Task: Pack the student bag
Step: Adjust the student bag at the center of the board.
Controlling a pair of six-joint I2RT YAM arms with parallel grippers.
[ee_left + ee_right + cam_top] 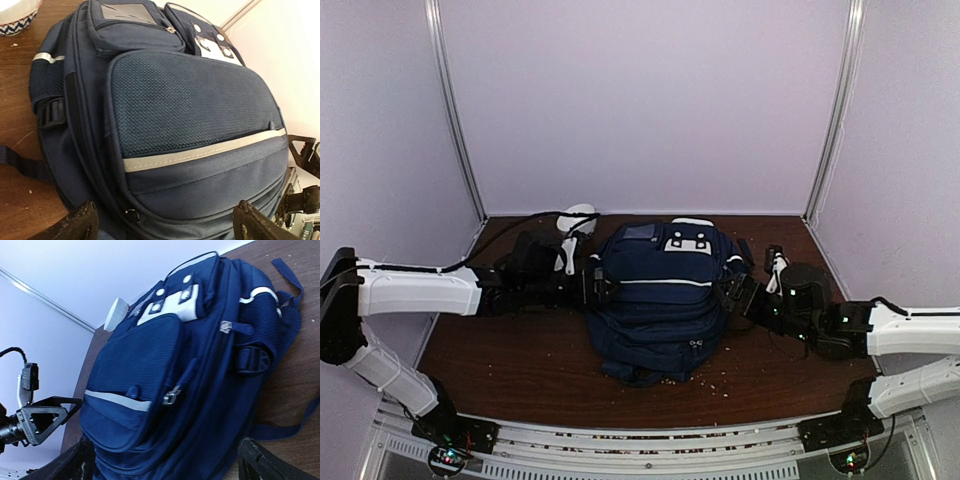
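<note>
The student bag, navy blue with white stripes and white buckle patches, lies front-up in the middle of the table. My left gripper stands open at its left side, and my right gripper stands open at its right side. In the left wrist view the student bag fills the frame beyond the open left gripper. In the right wrist view the student bag shows a metal zip pull above the open right gripper. Neither gripper holds anything.
A white bowl with a blue pattern sits behind the bag at the back left, also seen as the bowl. Navy blue straps trail onto the brown table. Small crumbs lie near the front edge. Walls enclose the back and sides.
</note>
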